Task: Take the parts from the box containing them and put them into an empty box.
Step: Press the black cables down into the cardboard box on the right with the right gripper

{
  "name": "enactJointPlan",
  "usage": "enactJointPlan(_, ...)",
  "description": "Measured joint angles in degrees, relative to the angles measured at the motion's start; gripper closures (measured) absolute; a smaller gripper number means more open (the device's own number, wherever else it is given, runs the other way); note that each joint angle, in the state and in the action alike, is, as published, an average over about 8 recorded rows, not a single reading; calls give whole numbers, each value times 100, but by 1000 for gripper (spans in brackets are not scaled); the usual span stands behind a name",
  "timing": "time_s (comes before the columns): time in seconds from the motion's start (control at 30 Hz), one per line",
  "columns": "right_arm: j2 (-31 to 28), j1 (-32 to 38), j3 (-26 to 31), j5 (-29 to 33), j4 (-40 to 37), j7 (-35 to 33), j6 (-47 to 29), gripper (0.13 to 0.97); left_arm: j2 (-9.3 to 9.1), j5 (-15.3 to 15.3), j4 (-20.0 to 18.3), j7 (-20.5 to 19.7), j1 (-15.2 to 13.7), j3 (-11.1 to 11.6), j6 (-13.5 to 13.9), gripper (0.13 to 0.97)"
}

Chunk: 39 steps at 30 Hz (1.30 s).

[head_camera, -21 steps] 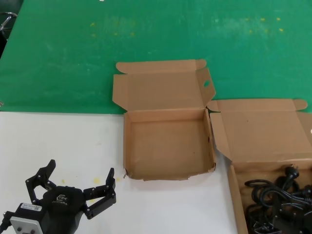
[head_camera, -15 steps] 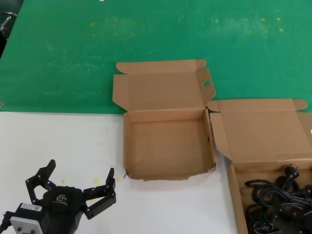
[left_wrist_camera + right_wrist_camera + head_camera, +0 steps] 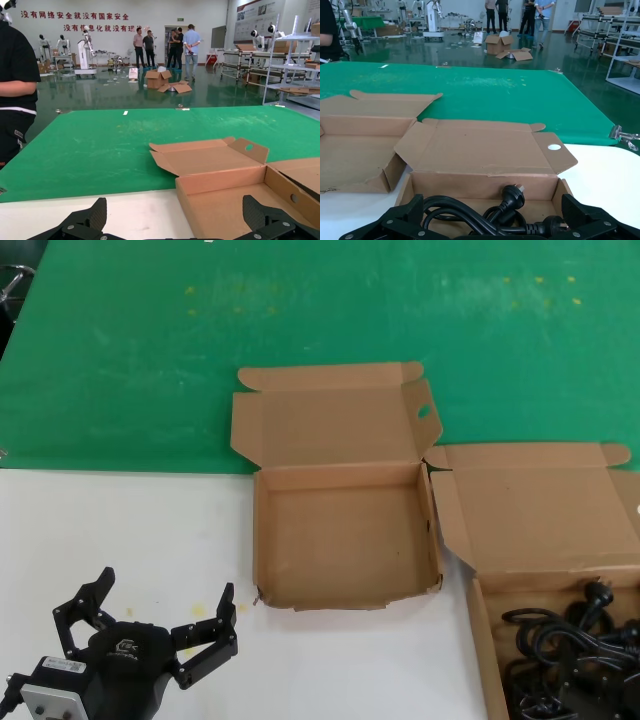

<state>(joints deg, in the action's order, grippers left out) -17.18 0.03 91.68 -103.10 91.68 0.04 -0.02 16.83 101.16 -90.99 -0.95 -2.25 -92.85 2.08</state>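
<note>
The empty box [image 3: 345, 540], squarish, with an oval hole in its lid flap [image 3: 424, 411], lies open at the table's middle. To its right sits the wider box [image 3: 545, 505], holding black power cords [image 3: 565, 650] in a tangle. My left gripper [image 3: 165, 592] hovers open over the white table, near and left of the empty box [image 3: 225, 200]. In the right wrist view, my right gripper [image 3: 495, 212] stands open low over the cords [image 3: 465, 210], its fingers wide on either side of them. One plug [image 3: 514, 196] rests against the box's back wall. Nothing is gripped.
A green mat [image 3: 320, 320] covers the table's far half, with white surface [image 3: 120, 530] in front. Both lids lie folded back onto the mat. The two boxes nearly touch at their corners. People and shelving stand far behind the table.
</note>
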Motion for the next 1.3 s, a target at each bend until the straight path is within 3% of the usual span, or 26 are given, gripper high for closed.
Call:
enactJointPlan(0.2, 0, 0, 0, 0, 0, 0, 0, 129, 0, 0, 0, 0, 0, 0, 0, 159)
enactJointPlan(0.57, -2, 0, 4, 0, 0, 0, 0, 129, 0, 0, 0, 0, 0, 0, 0, 292)
enactJointPlan(0.77, -300, 3, 345, -260, 226, -83, 340, 129, 0, 0, 0, 0, 0, 0, 0, 411)
enactJointPlan(0.9, -580, 3, 639, -574, 437, -181, 671, 129, 0, 0, 0, 0, 0, 0, 0, 411)
enactJointPlan(1.13, -977, 63, 989, -1053, 621, -352, 1009, 129, 0, 0, 0, 0, 0, 0, 0, 600)
enactJointPlan(1.3, -1667, 264, 1470, -1718, 856, -670, 1369, 129, 0, 0, 0, 0, 0, 0, 0, 694)
